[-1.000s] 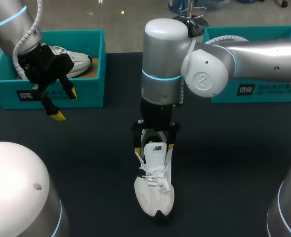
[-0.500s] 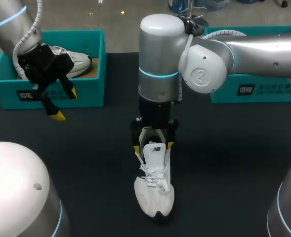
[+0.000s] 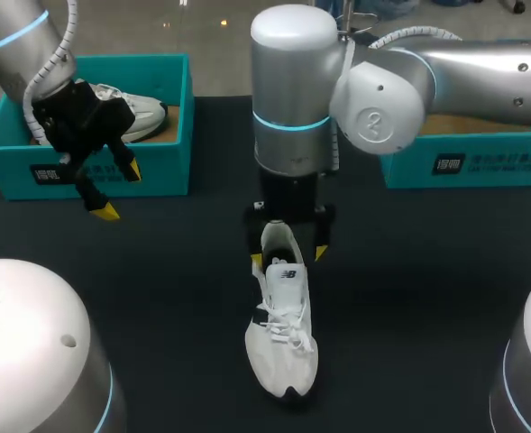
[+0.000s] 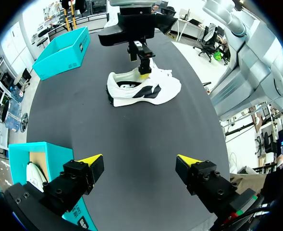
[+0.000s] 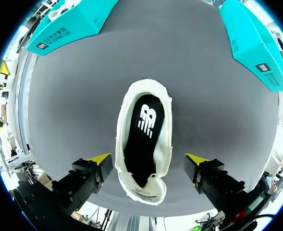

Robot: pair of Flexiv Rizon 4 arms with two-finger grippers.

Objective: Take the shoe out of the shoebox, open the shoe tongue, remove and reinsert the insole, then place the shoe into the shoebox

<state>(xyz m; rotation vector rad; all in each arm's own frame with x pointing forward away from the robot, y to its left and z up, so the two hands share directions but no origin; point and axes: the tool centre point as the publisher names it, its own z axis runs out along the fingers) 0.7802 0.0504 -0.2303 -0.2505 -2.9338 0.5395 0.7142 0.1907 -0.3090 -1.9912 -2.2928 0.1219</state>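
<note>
**Colleague:** Where does the task stand?

**Operator:** The shoe (image 3: 281, 338) is out of its box and lies on the table (image 3: 427, 298), near the middle, with the toe pointing towards me. In my right wrist view its mouth gapes wide. The dark insole (image 5: 143, 139) lies flat inside, as far as I can see. So the take-out step is done and the tongue looks opened.

**Colleague:** Has the insole been out and back in?

**Operator:** I can't tell from this. It sits in the shoe, which fits either case. At the least, the shoe is not yet back in a shoebox.

**Colleague:** And the boxes?

**Operator:** The left shoebox (image 3: 94, 171) holds a second white shoe (image 3: 134, 113). The right shoebox (image 3: 463, 167) is mostly hidden behind my right arm.

**Colleague:** How are the arms posed?

**Operator:** My right arm reaches in to the middle, with its wrist pointing straight down. The right end effector (image 3: 288, 255) is released and hangs over the heel. One finger stands on each side of the collar, and neither touches it. The left end effector (image 3: 121, 191) is also released and holds nothing. It hovers tilted in front of the left shoebox, well apart from the shoe on the table.
</note>
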